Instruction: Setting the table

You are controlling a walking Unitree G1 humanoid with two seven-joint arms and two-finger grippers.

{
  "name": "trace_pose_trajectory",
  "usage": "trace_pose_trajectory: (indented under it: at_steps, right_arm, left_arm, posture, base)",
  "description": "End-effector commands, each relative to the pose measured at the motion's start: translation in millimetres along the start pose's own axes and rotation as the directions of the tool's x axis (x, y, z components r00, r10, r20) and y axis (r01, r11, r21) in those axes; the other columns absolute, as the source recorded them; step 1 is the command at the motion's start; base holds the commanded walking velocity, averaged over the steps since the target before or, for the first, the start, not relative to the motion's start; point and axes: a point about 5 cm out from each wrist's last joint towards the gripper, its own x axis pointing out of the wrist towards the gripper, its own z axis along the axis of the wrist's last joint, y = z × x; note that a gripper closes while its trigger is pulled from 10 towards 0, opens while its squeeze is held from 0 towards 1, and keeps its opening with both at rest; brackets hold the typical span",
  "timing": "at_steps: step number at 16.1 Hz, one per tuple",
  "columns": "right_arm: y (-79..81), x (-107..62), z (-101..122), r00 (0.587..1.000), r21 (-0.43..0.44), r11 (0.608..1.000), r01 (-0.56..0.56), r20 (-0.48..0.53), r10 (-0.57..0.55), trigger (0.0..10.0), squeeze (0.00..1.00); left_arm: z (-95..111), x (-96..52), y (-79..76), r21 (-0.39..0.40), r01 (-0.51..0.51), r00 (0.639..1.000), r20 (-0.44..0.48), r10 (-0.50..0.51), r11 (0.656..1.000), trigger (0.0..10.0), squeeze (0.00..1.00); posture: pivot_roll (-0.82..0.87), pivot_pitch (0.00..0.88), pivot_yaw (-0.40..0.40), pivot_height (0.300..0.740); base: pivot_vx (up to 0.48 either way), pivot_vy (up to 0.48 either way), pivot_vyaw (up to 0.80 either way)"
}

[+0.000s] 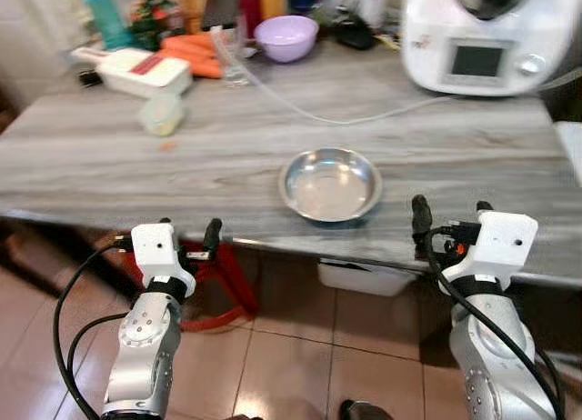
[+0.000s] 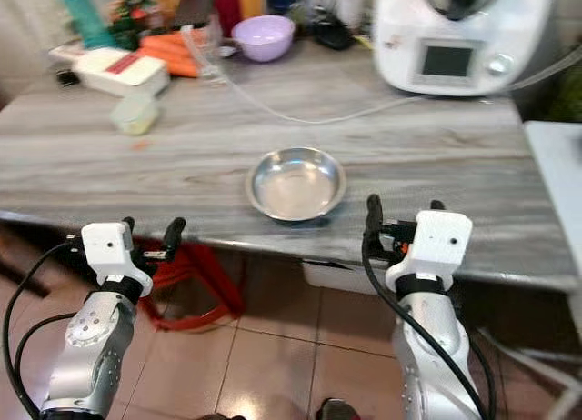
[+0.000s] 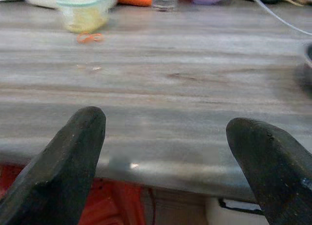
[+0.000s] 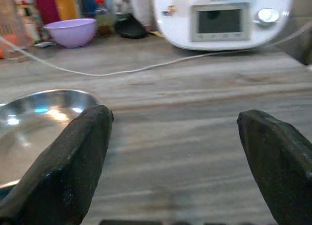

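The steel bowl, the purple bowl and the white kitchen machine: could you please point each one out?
steel bowl (image 1: 330,185), left eye view, inner bottom.
purple bowl (image 1: 285,36), left eye view, front wall.
white kitchen machine (image 4: 219,21), right wrist view, its screen.

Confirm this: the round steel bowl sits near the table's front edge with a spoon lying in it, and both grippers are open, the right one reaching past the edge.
Not quite: the round steel bowl is empty, with no spoon in it, as the left eye view shows. The rest holds: it sits near the front edge of the grey wood-grain table, and the left gripper and right gripper are open, the right one reaching past that edge.
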Motion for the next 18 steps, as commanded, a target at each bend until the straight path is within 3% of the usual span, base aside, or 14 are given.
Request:
trace_pose_trajectory:
  at_steps: [1, 6, 14, 18]
  right_arm:
    - [0.3, 0.7, 4.1, 1.000, -0.007, 1.000, 0.006, 0.010, -0.005, 10.0, 0.00]
    - [2.5, 1.4, 2.0, 1.000, 0.004, 1.000, 0.004, 0.002, -0.004, 10.0, 0.00]
    - [4.1, 4.9, 1.9, 1.000, 0.011, 1.000, 0.004, 0.003, -0.004, 10.0, 0.00]
    - [4.7, 6.2, 0.8, 1.000, 0.014, 1.000, 0.003, 0.001, -0.003, 10.0, 0.00]
  left_arm:
    - [-3.6, -1.2, 3.1, 0.014, -0.020, 1.000, -0.022, 0.020, 1.000, 10.0, 0.00]
    - [-2.6, 0.0, 2.4, 0.024, -0.024, 0.999, -0.020, 0.025, 0.999, 10.0, 0.00]
    - [-1.9, 0.9, 2.3, 0.031, -0.029, 0.999, -0.022, 0.029, 0.999, 10.0, 0.00]
    - [-2.1, 1.1, 2.2, 0.035, -0.027, 0.999, -0.024, 0.028, 0.999, 10.0, 0.00]
  posture:
    - [-0.09, 0.129, 0.081, 0.740]
    - [-0.09, 0.129, 0.081, 0.740]
    - [-0.09, 0.131, 0.083, 0.740]
    - [-0.09, 0.131, 0.083, 0.740]
  base:
    - [0.000, 0.000, -0.80]
    - [-0.050, 0.000, -0.75]
    - [-0.279, 0.000, 0.00]
    - [-0.304, 0.000, -0.42]
